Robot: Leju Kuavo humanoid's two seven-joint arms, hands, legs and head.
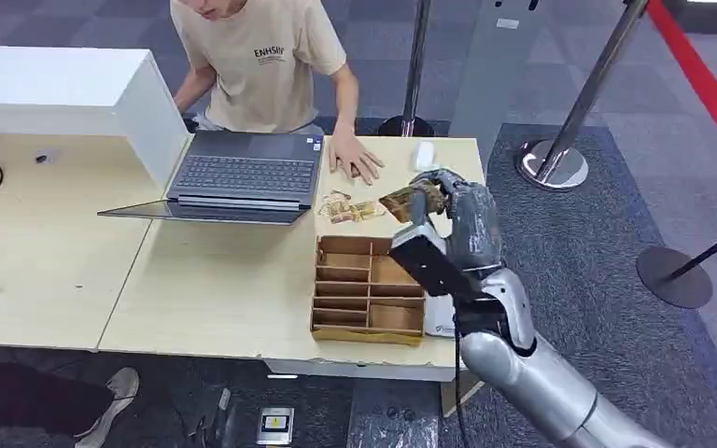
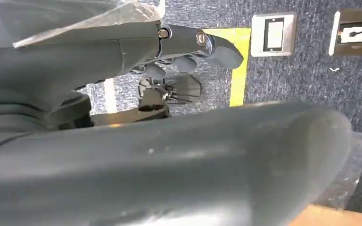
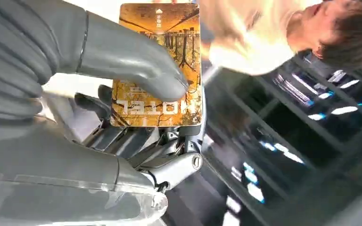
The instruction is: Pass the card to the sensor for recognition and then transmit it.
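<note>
Your right hand (image 3: pixel 99 113) pinches the card (image 3: pixel 158 66), thumb on its face; it looks thin, stiff, slick (keep pressure flat); the left hand (image 2: pixel 122 52) is released.

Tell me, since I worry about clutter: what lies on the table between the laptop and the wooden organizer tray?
In the head view, a few loose cards lie between the laptop and the wooden organizer tray, near its far edge.

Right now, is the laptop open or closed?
Open. The laptop has its keyboard showing, with the lid standing up from the hinge, on the table, in front of the seated person.
</note>
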